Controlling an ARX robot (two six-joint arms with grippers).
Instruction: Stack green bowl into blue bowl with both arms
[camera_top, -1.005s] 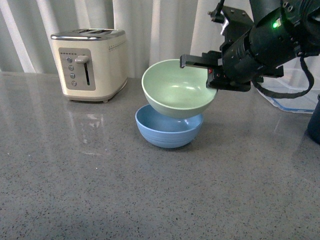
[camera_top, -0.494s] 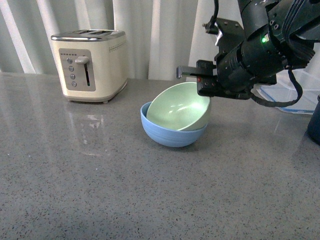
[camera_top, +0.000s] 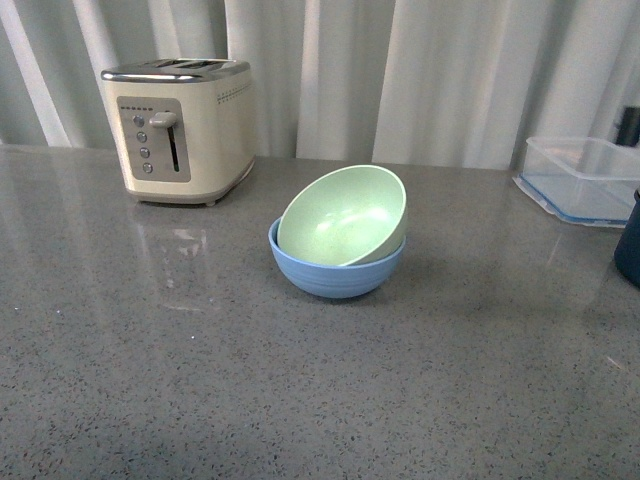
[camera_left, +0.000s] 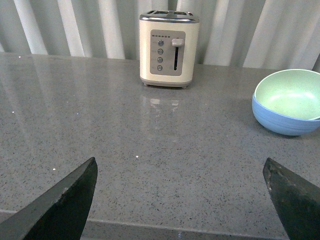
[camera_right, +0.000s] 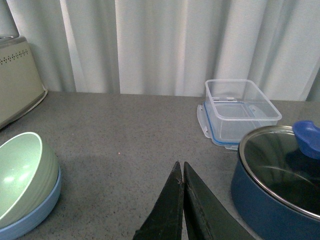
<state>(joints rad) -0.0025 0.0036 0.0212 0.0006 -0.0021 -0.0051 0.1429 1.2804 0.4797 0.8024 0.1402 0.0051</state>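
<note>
Nearest the robot, the left gripper (camera_left: 180, 200) is hovering released over bare counter (camera_top: 300, 400) with its fingers (camera_left: 60, 205) spread wide, and the right gripper (camera_right: 182, 200) is hanging clenched on nothing, its fingers pressed together, beside a navy pot (camera_right: 280, 185). Mid-counter, the green bowl (camera_top: 343, 215) is sitting tilted inside the blue bowl (camera_top: 335, 272), leaning toward the front left. Farther back, a toaster (camera_top: 180, 128) is standing at the left and a clear container (camera_top: 580, 178) at the right, before the curtain (camera_top: 420, 70).
</note>
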